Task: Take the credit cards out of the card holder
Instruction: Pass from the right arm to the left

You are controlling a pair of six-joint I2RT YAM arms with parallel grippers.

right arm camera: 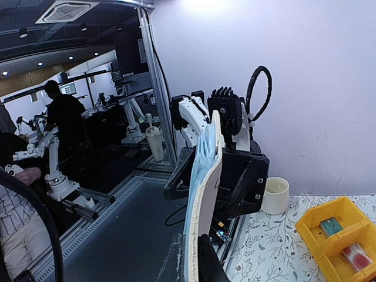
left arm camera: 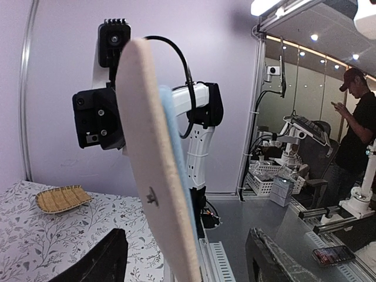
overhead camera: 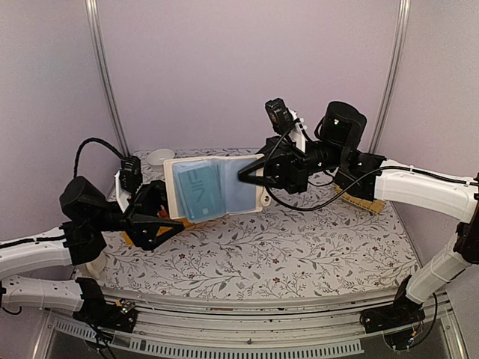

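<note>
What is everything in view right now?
card holder: one, whitish cover, blue-grey leaves, open, held aloft
sleeved card: one, teal, holder's left leaf
bin: one, yellow, table's left side
binned cards: two, one teal, one red, separate compartments
cup: one, white, front left
woven basket: one, straw, table's right side
table: one, floral cloth
bystanders: at least two, outside the cell
left jaws: black, open, at the holder's left edge
right jaws: black, shut on the holder's right leaf
</note>
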